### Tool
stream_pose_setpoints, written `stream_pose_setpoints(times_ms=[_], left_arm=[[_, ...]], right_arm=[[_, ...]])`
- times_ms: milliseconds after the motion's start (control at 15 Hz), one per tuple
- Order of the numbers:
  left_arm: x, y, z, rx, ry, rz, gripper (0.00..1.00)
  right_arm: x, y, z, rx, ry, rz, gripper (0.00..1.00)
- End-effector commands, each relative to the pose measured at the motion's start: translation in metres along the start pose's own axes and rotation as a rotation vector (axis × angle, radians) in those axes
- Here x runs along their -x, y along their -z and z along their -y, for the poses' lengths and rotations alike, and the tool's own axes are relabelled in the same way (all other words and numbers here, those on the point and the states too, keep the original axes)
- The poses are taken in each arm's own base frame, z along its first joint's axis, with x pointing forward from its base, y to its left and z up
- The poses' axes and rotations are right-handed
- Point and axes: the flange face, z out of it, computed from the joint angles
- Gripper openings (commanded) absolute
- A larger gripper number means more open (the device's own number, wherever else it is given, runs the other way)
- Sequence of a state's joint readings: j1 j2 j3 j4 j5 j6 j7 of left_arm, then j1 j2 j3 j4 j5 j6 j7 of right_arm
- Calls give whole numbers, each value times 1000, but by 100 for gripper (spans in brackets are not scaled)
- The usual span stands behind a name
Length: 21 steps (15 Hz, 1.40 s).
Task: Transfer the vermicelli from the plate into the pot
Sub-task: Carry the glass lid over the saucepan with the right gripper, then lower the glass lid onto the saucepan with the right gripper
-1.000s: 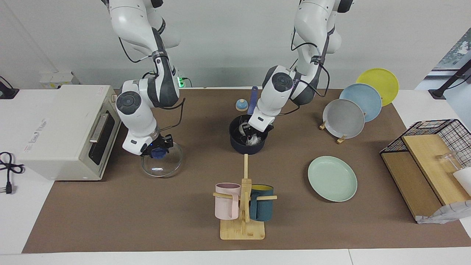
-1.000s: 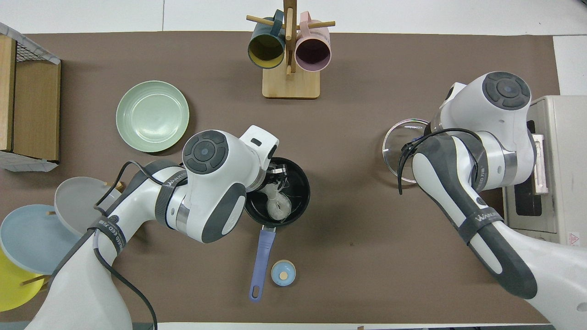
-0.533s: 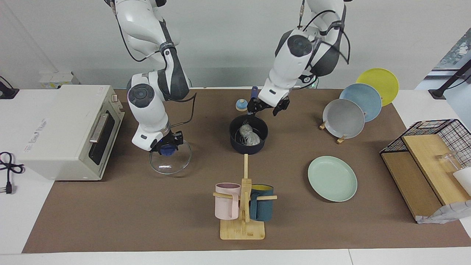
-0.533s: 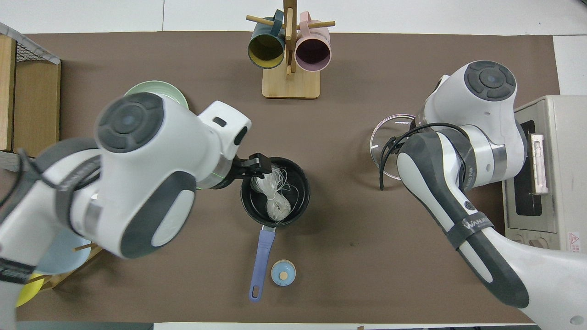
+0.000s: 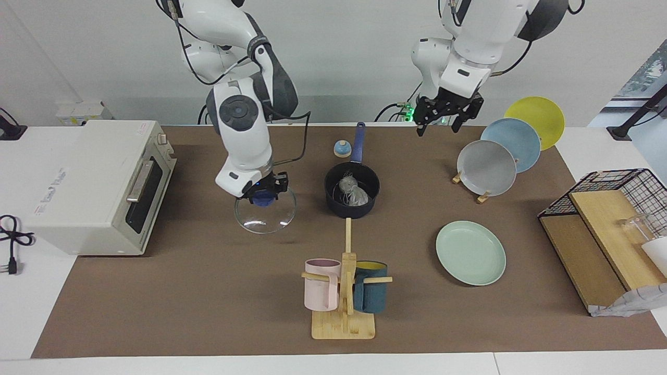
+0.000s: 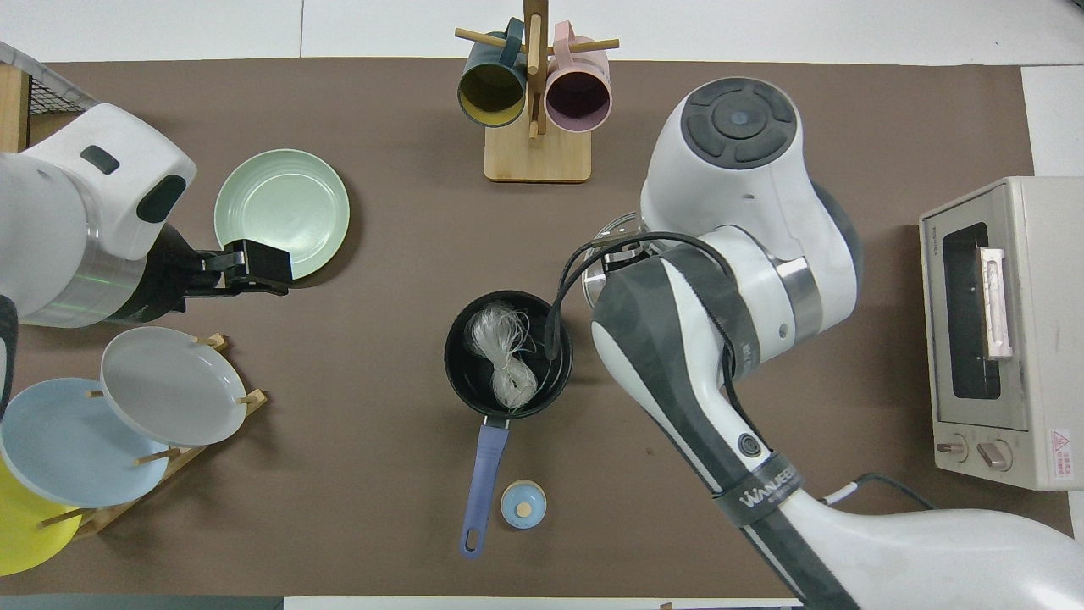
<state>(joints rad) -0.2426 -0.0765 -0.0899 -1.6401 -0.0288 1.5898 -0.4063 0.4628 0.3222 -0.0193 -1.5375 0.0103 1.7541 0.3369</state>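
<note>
The vermicelli (image 5: 352,191) is seen inside the pot (image 5: 351,202); the left gripper (image 5: 449,121) is raised, released; a glass lid (image 5: 264,210) is clenched by the right gripper (image 5: 263,194).

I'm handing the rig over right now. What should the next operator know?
Left gripper: open, empty, raised near the plate rack.
Right gripper: shut on the blue knob of the glass lid, beside the pot.
Vermicelli: one bundle in the pot.
Mint-green plate: empty.
Done: transfer. Left: perhaps lidding the pot.
</note>
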Motion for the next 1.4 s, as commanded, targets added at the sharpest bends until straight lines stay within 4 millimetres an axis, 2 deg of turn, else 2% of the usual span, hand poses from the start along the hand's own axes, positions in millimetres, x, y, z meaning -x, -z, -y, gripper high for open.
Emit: stream_pose_setpoints(times_ms=[0, 200, 267, 533, 800, 933, 1133, 1333], left_arm=[[-6, 2, 7, -32, -27, 10, 100], [-19, -1, 32, -33, -63, 15, 100], [-22, -2, 39, -33, -77, 17, 100], [-27, -10, 55, -29, -83, 39, 100], [-23, -22, 52, -15, -86, 74, 100], [-23, -23, 50, -20, -91, 79, 100], [-22, -19, 49, -29, -93, 90, 100], [-15, -24, 44, -34, -107, 121, 100]], right_arm=[[11, 2, 55, -35, -66, -8, 0], [33, 0, 103, -42, -116, -15, 0], [37, -3, 114, -44, -127, -20, 0], [55, -27, 161, -36, -153, -25, 0], [55, -45, 165, -32, -184, -16, 0], [64, -54, 176, -28, -165, -14, 0], [65, -54, 177, -30, -181, -14, 0], [66, -57, 178, -37, -199, -10, 0]])
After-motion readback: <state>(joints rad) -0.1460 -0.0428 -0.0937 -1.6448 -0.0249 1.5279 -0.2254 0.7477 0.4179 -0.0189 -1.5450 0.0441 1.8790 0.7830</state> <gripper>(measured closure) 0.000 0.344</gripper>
